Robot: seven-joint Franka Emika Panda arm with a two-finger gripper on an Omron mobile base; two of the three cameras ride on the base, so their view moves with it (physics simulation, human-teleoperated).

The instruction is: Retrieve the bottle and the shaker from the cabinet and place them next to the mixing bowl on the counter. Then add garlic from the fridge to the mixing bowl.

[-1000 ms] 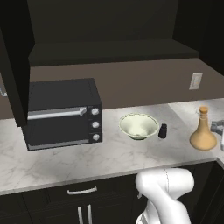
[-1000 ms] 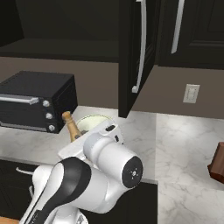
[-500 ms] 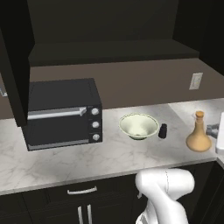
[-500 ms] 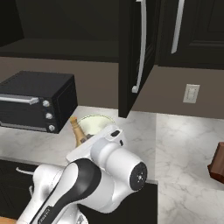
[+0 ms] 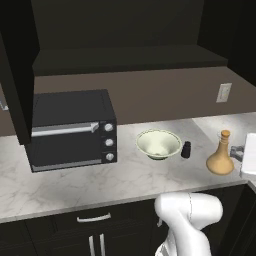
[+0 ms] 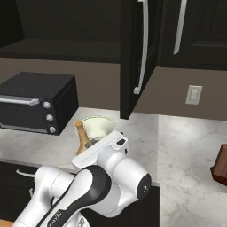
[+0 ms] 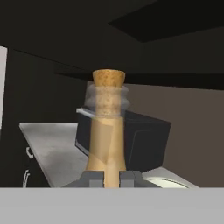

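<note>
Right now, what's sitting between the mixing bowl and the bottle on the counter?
The shaker, right beside the mixing bowl; bare counter runs from it to the bottle, seen in the left base view.

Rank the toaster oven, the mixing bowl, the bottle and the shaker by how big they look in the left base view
1. Toaster oven, by far the largest.
2. Mixing bowl.
3. Bottle, narrower than the bowl but taller; it also sits a bit nearer the camera, so this order is unsure.
4. Shaker, clearly the smallest.

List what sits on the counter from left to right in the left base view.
Black toaster oven → mixing bowl → shaker → bottle, held by the hand at the right edge.
</note>
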